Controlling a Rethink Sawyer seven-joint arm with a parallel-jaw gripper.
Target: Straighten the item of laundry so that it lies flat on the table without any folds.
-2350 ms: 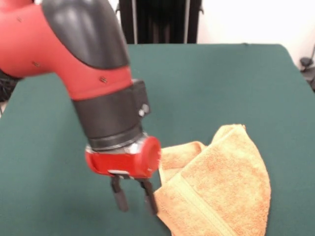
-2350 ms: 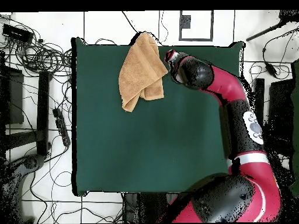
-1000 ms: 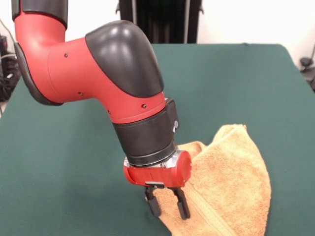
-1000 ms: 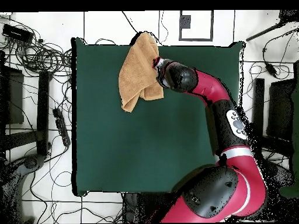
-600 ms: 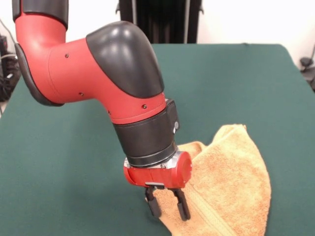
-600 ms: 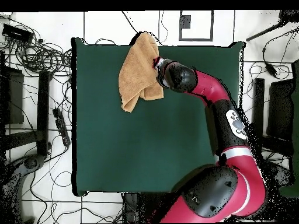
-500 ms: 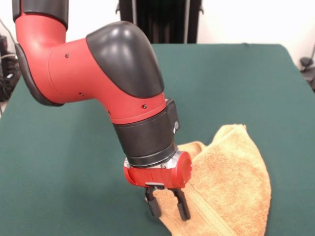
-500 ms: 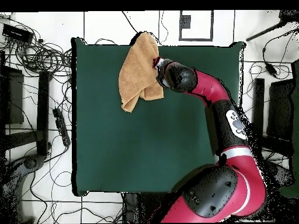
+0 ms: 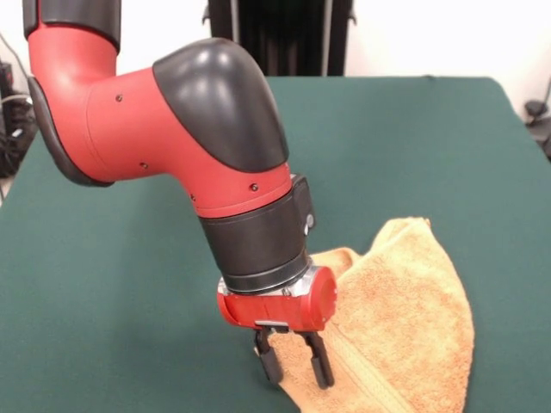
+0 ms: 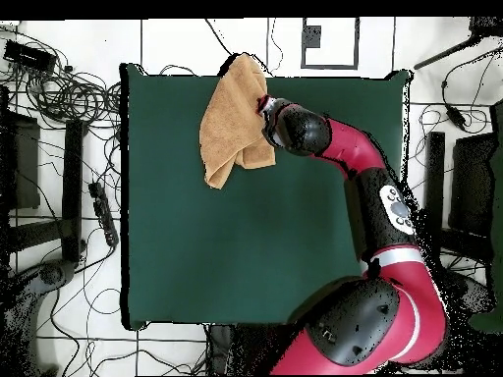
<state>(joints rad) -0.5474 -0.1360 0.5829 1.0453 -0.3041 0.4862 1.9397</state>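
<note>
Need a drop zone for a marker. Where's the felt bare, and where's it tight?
Bare: most of the table, everything between the towel and the robot-side edge, plus the corner beyond the arm. Tight: the towel's corner, where the open gripper straddles its edge.

The towel (image 9: 405,318) is orange-yellow terry, fluffy, with a woven band running near one edge. It lies folded over on itself, a smaller flap poking out from under the broad top layer, bunched to a narrow end. It sits at one long edge of the dark green table (image 9: 413,146), and from overhead (image 10: 236,118) one corner reaches that edge.
</note>
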